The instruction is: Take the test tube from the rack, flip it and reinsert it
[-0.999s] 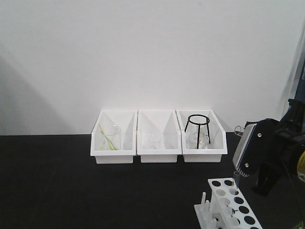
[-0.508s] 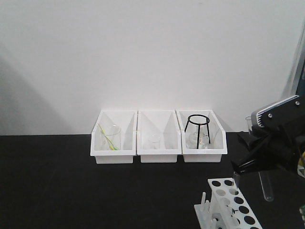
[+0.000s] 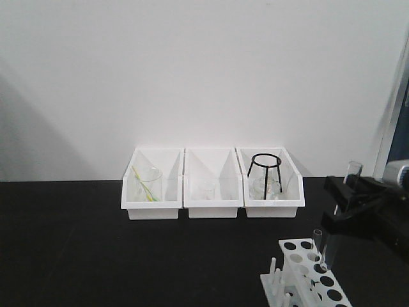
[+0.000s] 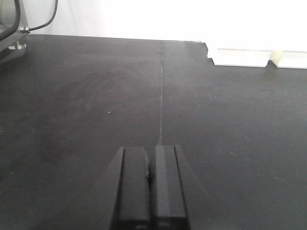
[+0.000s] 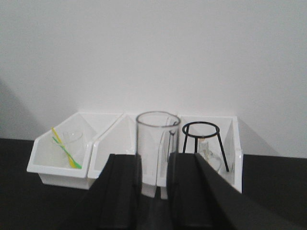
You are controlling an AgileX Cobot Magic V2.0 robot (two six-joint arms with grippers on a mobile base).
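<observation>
Now that the right gripper (clenched on the test tube) has swung it from a slant to near-upright, rim up, its lower end hangs just over the rack, seemingly ready for lowering, while the left gripper sits pinched together, empty.

Both grippers closed, right one loaded.
Right gripper held level, fingers clamped either side of the upright test tube; left gripper with fingers pressed flat together.
</observation>
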